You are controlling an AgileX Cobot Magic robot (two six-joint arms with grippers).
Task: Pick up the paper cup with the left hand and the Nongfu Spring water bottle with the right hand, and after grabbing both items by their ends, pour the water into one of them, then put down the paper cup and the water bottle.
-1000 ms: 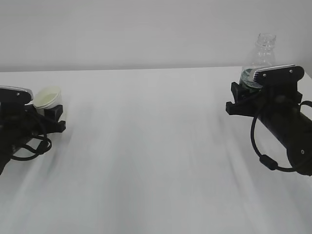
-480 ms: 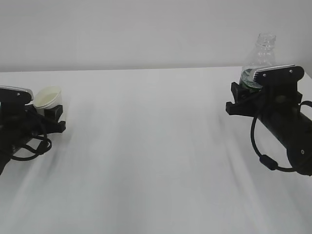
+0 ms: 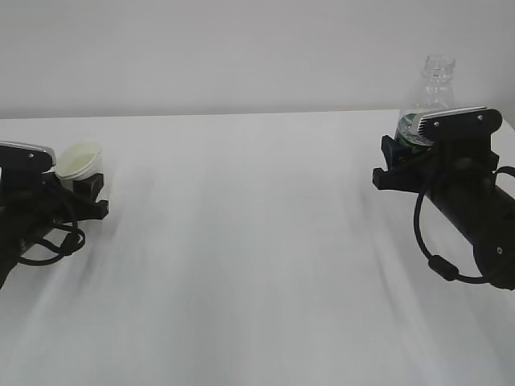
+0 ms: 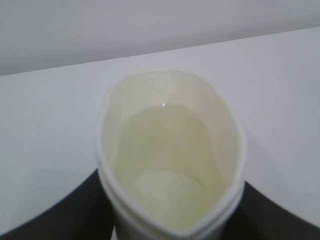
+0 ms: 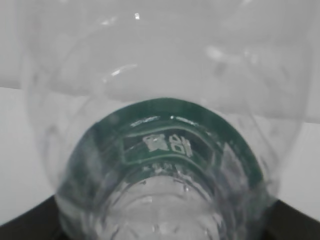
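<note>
Water bottle [image 5: 165,150] green label: white printed characters, blurred, not readable. No other text.

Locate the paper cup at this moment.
The paper cup sits at the exterior view's far left, held in the left end effector, far across the table from the water bottle.

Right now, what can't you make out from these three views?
- Paper cup base: exterior view, hidden behind the left end effector; left wrist view, cut off by the bottom edge.
- Water bottle lower body: exterior view, hidden by the right end effector.
- Bottle label print: right wrist view, blurred, unreadable.
- Water left in the bottle: clear plastic, cannot tell in any view.
</note>
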